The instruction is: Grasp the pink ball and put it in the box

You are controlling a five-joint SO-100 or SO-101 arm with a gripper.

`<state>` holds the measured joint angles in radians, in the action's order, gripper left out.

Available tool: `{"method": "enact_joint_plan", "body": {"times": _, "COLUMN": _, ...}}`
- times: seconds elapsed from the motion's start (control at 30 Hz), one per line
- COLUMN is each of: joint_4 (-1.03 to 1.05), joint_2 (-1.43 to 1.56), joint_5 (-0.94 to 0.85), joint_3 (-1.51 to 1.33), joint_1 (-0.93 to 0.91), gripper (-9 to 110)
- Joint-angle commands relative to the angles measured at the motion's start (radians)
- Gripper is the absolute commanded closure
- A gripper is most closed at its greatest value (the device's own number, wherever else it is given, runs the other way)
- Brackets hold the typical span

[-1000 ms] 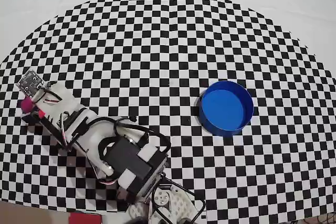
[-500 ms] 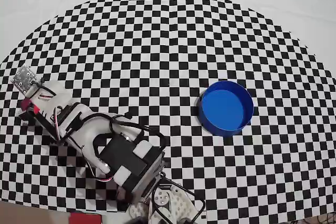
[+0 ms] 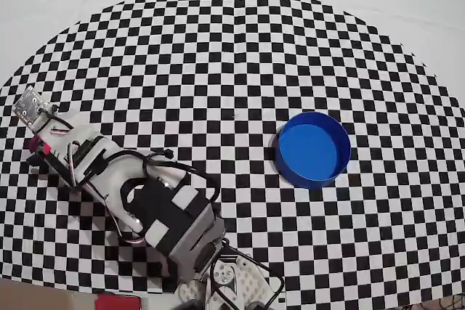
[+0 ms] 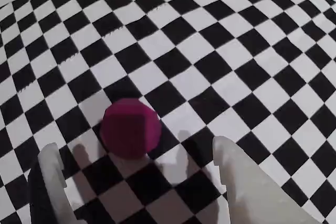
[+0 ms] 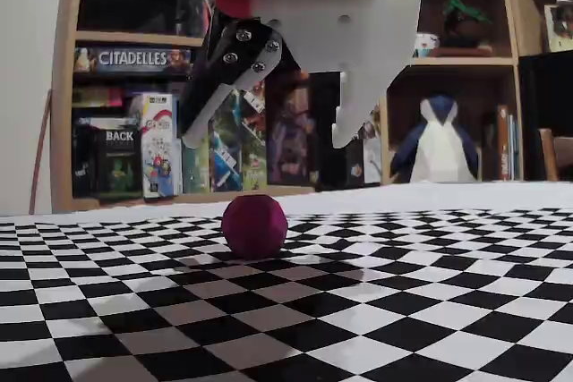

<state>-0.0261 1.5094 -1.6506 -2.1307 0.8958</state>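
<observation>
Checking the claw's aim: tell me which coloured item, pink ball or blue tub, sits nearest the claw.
The pink ball. It lies on the checkered mat just below the open claw, while the blue tub sits far across the mat.

White printed arm [image 3: 109, 179] — black motor blocks, black cables, silver screws.

Home room indicated: shelves [image 5: 116, 38] at 12 o'clock stocked with board games [image 5: 132, 59], origami penguin [image 5: 441, 145], plant [image 5: 466, 15].
</observation>
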Motion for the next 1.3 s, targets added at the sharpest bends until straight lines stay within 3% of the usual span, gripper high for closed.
{"method": "enact_joint_plan", "body": {"times": 0.0, "joint_4": 0.005, "joint_2": -0.006, "joint_5": -0.008, "joint_3": 0.051, "joint_1": -0.003, "gripper": 67}}
{"method": "enact_joint_plan", "body": {"times": 1.27, "joint_4": 0.052, "joint_2": -0.183, "joint_5": -0.009, "joint_3": 0.218, "joint_1": 0.011, "gripper": 67}}
